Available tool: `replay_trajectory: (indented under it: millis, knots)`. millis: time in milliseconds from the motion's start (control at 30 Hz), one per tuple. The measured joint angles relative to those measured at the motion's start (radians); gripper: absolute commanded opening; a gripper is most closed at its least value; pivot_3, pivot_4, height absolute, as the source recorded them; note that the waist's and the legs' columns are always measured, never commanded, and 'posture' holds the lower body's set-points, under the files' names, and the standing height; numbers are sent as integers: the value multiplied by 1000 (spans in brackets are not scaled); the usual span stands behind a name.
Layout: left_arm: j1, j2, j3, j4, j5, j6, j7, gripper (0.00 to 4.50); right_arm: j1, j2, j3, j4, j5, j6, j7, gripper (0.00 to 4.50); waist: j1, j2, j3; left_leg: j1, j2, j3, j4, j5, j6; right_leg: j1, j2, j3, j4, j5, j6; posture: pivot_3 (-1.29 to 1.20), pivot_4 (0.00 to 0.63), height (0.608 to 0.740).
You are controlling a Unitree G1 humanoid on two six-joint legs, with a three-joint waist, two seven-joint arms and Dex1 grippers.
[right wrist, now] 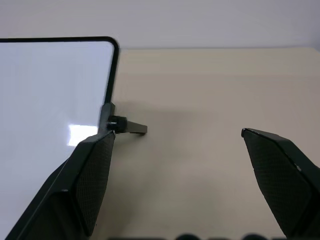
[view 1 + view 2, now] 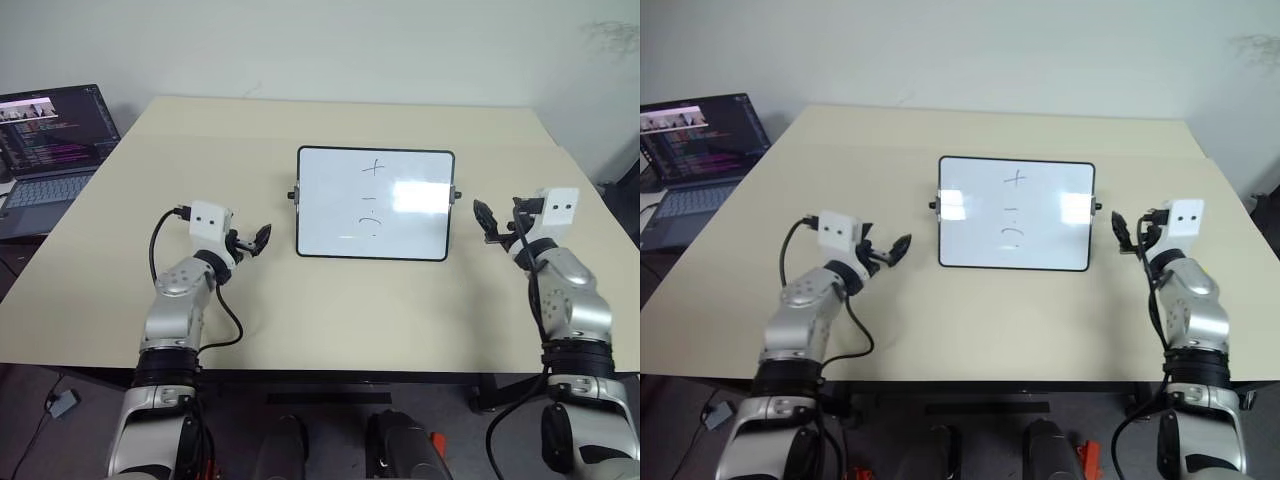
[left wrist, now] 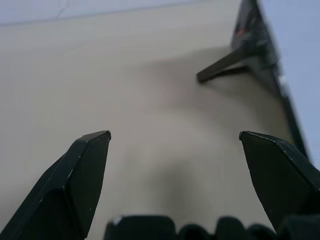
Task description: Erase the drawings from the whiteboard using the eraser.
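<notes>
- The whiteboard (image 2: 375, 203) stands tilted on its side feet at the middle of the beige counter (image 2: 300, 310), with the drawings (image 2: 371, 196) down its centre: a cross, a dash, an arc
- Left gripper (image 2: 262, 238) hangs near the board's left edge, fingers spread, holding nothing
- Right gripper (image 2: 487, 222) hangs just off its right edge, fingers spread and empty
- A laptop (image 2: 50, 150) sits at the counter's far left

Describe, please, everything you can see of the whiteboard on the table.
The whiteboard is a glossy white rectangle in a thin black frame with rounded corners and small black side knobs. It stands propped, tilted back on side feet, mid-table between the two grippers, which do not touch it. Thin dark drawings remain on it: a cross, a dash, an arc.
</notes>
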Motion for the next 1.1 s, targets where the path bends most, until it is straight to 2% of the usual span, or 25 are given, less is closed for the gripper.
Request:
replay_trajectory:
  millis: [200,400,633,767,933,1100]
  knots:
    - [-117,61,-44,-93,-82,93,-191,4500,1,-122,-22,-94,29,141,33,4445,6,0,0,-1,0,0,0,0,0,-1,0,0,-1,0,0,0,150,740]
    - [-234,30,-123,-91,-96,115,-306,4500,88,-276,-47,-172,-4,302,12,4445,16,0,0,-7,-1,0,0,0,0,-6,0,0,-1,-1,0,0,150,740]
    - [-271,1,-260,-125,-131,174,-497,4500,157,-321,-175,-176,4,518,-51,4445,9,0,0,-6,0,1,0,0,0,-6,0,0,0,-1,0,0,150,740]
    - [-272,-25,-367,-91,-79,138,-558,4500,182,-321,-196,-204,31,613,-51,4445,0,0,0,-6,0,2,1,0,0,-6,0,1,0,-1,0,0,150,740]
    - [-277,-89,-406,-27,-43,101,-566,4500,182,-321,-196,-205,37,632,-50,4445,-1,0,0,-6,0,2,1,0,0,-6,0,1,0,-1,0,0,150,740]
    - [-283,-119,-416,-28,-34,84,-567,4500,147,-321,-158,-102,18,599,-29,4445,0,0,0,-6,-1,2,1,0,0,-6,0,1,0,-1,0,0,150,740]
